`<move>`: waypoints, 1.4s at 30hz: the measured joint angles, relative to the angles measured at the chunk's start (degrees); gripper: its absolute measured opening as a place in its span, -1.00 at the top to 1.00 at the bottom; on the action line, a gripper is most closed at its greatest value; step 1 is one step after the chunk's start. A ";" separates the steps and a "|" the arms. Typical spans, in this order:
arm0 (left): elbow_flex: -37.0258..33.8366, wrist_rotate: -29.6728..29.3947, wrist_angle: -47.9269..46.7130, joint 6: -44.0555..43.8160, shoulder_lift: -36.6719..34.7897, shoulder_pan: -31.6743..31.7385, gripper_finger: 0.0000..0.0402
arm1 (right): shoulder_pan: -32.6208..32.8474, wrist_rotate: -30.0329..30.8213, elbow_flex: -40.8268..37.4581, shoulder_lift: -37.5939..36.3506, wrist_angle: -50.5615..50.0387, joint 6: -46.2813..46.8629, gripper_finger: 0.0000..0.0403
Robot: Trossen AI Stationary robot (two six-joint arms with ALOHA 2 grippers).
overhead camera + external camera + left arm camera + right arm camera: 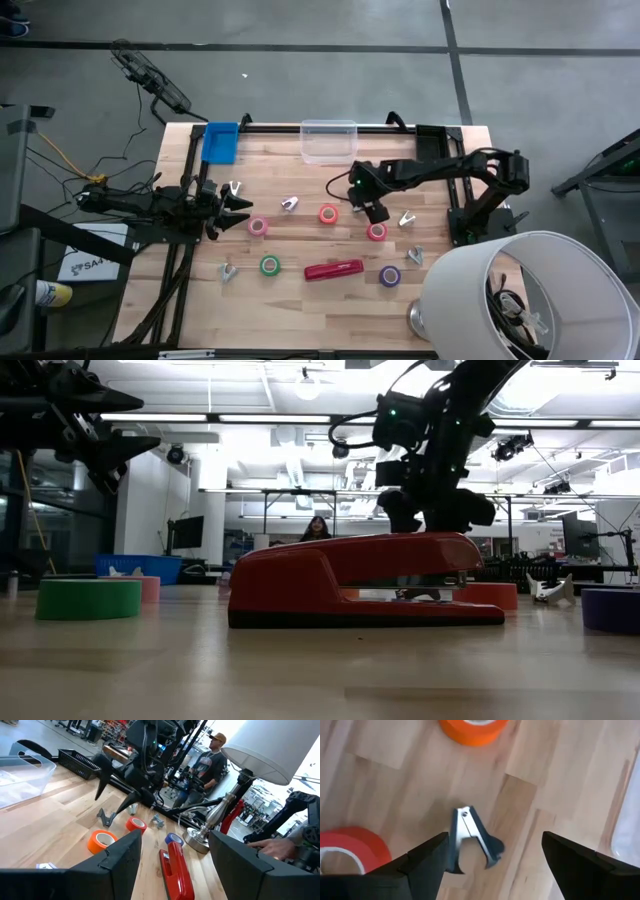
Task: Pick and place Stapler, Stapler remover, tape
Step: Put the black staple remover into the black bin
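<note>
My right gripper (372, 209) is open, pointing down over the table's middle. In the right wrist view a silvery claw-shaped staple remover (470, 839) lies on the wood between its two fingers, untouched, with a red tape roll (347, 851) and an orange-red one (472, 727) beside it. The left wrist view shows that remover (105, 816) under the right gripper. My left gripper (240, 207) hangs open above the table's left side, by a pink roll (259, 227). The red stapler (334, 270) lies flat near the front, between a green roll (269, 265) and a purple roll (390, 276).
A clear tub (329, 140) and a blue bin (220, 142) stand at the far edge. More staple removers (290, 204) (407, 219) (228, 271) are scattered about. A lamp with a white shade (525, 295) stands at the near right corner. People (212, 755) stand beyond the table.
</note>
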 joint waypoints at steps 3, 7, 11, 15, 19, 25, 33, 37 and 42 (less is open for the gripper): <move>0.00 0.00 0.00 0.00 0.00 0.00 -0.14 | 0.99 1.00 0.00 0.00 1.42 0.16 -0.55; -0.02 0.00 0.00 -0.02 -0.02 0.00 -0.14 | 1.40 1.20 0.00 -0.02 3.45 3.80 -0.55; -0.02 0.00 0.00 0.00 0.00 0.00 -0.14 | 1.50 1.29 0.00 -0.04 3.93 4.99 -0.55; 0.00 0.00 0.00 0.00 0.00 0.00 -0.14 | 1.76 2.50 0.00 -0.04 3.65 9.03 -0.55; -0.02 0.00 0.00 0.00 -0.02 0.00 -0.14 | 2.14 3.90 -0.10 -0.34 3.07 10.04 -0.55; -0.01 0.00 0.00 0.00 -0.01 0.00 -0.14 | 3.89 -0.06 -3.80 -3.67 6.21 0.21 -0.55; -0.02 0.00 0.00 0.00 -0.01 0.00 -0.14 | 4.76 0.22 -4.76 -4.28 6.04 -0.37 -0.55; -0.02 0.04 0.00 -0.02 0.00 0.00 -0.14 | 4.76 0.22 -4.76 -4.27 4.92 -2.64 -0.55; -0.02 0.02 0.00 0.00 0.00 0.00 -0.14 | 4.74 -0.37 -4.74 -3.35 4.47 -3.06 -0.55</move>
